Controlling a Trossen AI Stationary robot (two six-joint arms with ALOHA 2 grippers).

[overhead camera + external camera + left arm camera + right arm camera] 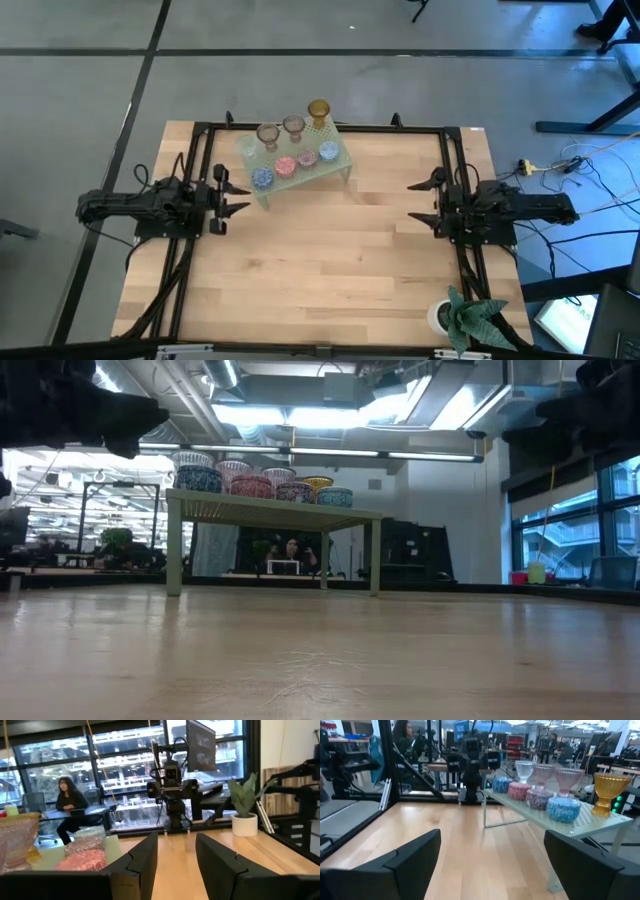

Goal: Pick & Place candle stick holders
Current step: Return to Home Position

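Candle stick holders (pixel 285 166): grouped atop green rack (pixel 345 160), none held. Left claw (pixel 238 195): fingers spread, empty, near the rack's left end. Right claw (pixel 418 202): spread, empty, well apart from rack.

Table (pixel 330 270) middle open — rack (pixel 247 152) and candle stick holders (pixel 285 165) crowd far edge.

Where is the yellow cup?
In the high view, the amber cup stands on the far corner of the green rack, just right of a stemmed cup.
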